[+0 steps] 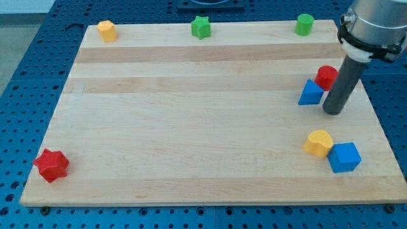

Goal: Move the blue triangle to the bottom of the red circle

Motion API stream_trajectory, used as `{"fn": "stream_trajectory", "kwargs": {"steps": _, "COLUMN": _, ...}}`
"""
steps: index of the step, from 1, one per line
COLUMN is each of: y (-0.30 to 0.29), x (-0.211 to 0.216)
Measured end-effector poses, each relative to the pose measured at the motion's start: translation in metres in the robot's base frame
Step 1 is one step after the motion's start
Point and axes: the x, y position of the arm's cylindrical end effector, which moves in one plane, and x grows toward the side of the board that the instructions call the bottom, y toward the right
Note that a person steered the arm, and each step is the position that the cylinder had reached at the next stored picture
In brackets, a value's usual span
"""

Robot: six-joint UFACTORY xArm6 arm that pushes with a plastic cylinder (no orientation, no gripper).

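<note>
The blue triangle (310, 93) lies at the view's right on the wooden board (191, 127). It touches the red circle (327, 76), which sits just up and right of it. My tip (332, 112) rests on the board just right of the blue triangle and below the red circle, close to both. The dark rod rises from it toward the view's top right.
A yellow block (318, 142) and a blue cube (344, 157) sit together at the lower right. A red star (51, 165) is at the lower left. Along the top edge are a yellow block (107, 30), a green star (201, 27) and a green cylinder (304, 24).
</note>
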Motion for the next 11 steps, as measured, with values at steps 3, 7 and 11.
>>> {"fn": "stream_trajectory", "kwargs": {"steps": 3, "y": -0.082, "x": -0.045}}
{"fn": "stream_trajectory", "kwargs": {"steps": 7, "y": -0.070, "x": -0.036}}
{"fn": "stream_trajectory", "kwargs": {"steps": 11, "y": -0.008, "x": -0.019}}
